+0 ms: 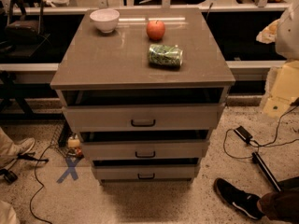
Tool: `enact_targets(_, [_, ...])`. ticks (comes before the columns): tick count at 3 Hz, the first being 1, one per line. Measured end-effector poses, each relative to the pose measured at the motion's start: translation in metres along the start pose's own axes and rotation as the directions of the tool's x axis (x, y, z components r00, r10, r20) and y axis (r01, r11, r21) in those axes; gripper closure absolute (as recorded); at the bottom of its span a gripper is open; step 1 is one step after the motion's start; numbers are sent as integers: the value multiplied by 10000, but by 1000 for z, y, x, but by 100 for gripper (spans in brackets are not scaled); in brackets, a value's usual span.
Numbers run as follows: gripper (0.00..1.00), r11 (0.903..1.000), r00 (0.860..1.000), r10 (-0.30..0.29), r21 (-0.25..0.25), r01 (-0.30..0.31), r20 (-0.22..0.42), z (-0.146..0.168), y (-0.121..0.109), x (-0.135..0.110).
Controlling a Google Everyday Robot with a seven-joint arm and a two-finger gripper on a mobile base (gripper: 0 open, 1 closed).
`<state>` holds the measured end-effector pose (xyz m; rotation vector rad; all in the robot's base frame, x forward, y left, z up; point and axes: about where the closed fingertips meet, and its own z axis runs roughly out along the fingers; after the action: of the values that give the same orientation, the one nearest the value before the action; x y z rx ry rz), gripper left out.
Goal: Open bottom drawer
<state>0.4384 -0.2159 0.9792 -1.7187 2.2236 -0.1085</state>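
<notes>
The cabinet (93, 64) has three grey-beige drawers stacked under its top. The bottom drawer (117, 172) is the lowest and narrowest front, with a small black bar handle (146, 176) at its centre. A dark gap shows above its front. The middle drawer (112, 150) and the taller top drawer (103, 118) sit above it, each with a dark gap over it too. My open right gripper is in view. It is the pale rounded shape (287, 31) at the right edge, well away from the drawers.
On the cabinet top stand a white bowl (104, 20), a red apple (155, 30) and a green can (165, 55) on its side. A person's black shoe (236, 197) and cables (261, 143) lie on the floor right; blue tape X (70, 168) and another shoe (18, 148) left.
</notes>
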Motion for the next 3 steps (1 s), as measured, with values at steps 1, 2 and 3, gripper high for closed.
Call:
enact_targets(1, [0, 10000, 10000, 1, -1, -1, 1, 0, 0, 0])
enact_targets(2, [0, 9929, 9957, 609, -1066, -532, 697, 53, 9, 2])
enact_targets(3, [0, 9745, 9817, 1223, -2052, -908, 1461, 110, 14, -3])
